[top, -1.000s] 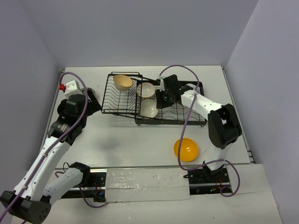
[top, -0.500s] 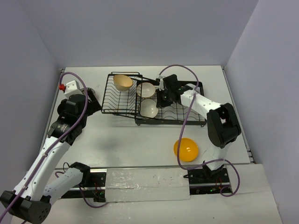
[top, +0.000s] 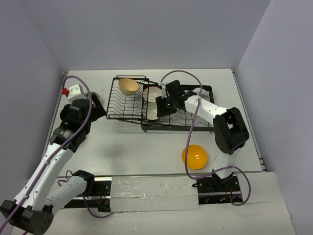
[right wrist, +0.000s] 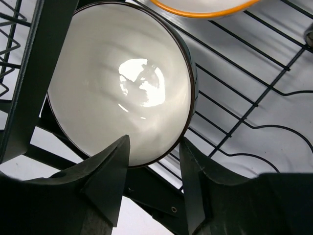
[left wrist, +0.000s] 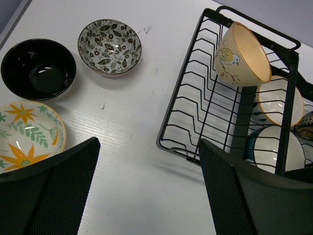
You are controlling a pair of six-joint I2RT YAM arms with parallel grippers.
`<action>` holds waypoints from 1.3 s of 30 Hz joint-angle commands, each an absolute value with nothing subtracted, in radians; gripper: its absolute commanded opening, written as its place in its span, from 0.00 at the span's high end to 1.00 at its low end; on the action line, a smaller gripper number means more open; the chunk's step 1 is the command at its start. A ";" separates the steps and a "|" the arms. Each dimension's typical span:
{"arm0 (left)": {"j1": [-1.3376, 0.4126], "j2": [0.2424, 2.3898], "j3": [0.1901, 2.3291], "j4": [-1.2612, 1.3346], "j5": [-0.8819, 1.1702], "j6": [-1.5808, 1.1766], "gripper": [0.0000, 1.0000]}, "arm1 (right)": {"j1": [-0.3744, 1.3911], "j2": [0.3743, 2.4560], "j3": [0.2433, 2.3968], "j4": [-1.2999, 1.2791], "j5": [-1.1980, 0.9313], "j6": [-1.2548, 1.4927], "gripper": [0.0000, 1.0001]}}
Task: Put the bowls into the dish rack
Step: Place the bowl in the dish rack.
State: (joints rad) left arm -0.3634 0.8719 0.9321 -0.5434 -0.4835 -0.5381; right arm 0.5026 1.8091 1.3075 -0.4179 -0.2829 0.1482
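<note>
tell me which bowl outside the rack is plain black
The black bowl: plain and glossy, whereas the leaf-patterned bowl and the orange-flowered bowl beside it are decorated.

We see bright, even light from above; soft shadows fall on the counter [top: 132, 147], and glare glints inside the white bowl [right wrist: 120, 83].

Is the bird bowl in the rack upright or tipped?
Tipped: the bird bowl leans on its side in the dish rack, its mouth facing sideways.
</note>
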 commanded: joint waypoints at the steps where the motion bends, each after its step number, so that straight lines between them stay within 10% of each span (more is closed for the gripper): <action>1: -0.367 0.853 0.965 -0.520 -0.476 -0.525 0.13 | 0.511 1.767 1.313 -0.407 -0.304 0.147 0.47; 39: -0.368 0.848 0.963 -0.518 -0.474 -0.523 0.13 | 0.511 1.628 1.313 -0.386 -0.259 0.157 0.34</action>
